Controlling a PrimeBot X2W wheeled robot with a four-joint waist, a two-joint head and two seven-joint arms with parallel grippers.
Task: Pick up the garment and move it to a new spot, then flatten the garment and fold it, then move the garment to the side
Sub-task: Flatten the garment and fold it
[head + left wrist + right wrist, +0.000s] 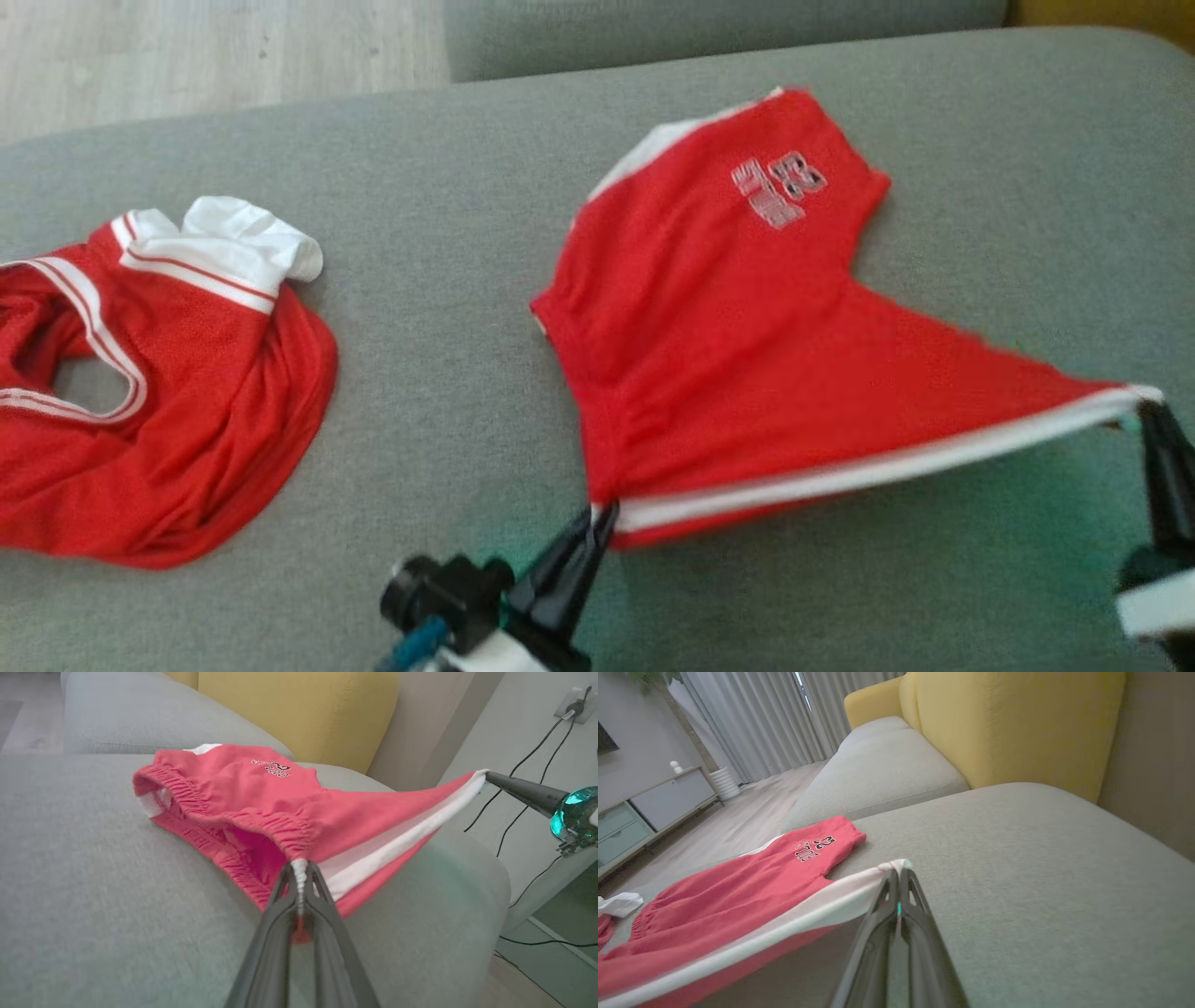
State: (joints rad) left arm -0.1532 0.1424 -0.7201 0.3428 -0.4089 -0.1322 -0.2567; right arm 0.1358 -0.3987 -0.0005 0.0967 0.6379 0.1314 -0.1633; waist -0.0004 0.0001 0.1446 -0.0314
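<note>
Here the left gripper [602,518], at about six o'clock in the head view, has its two dark fingers pinched tight on the waistband corner of the red shorts [728,327], right where the white stripe [868,471] begins. The right gripper [1146,406], out at about four o'clock by the picture's edge, is clamped just as tightly on the other end of that stripe, at the leg hem. Between the two the stripe runs as a taut, nearly straight line, and the right end looks raised off the seat. The rest of the shorts spreads away toward one o'clock on the grey sofa cushion [448,280], the printed number and lettering [780,191] facing up near the far leg. In the left wrist view the gathered elastic waistband [187,795] gapes open toward nine o'clock. A second red garment, a jersey [187,392] with white trim, lies crumpled well apart at nine o'clock on the same cushion. Behind the seat stands a yellow backrest [1017,728].
</note>
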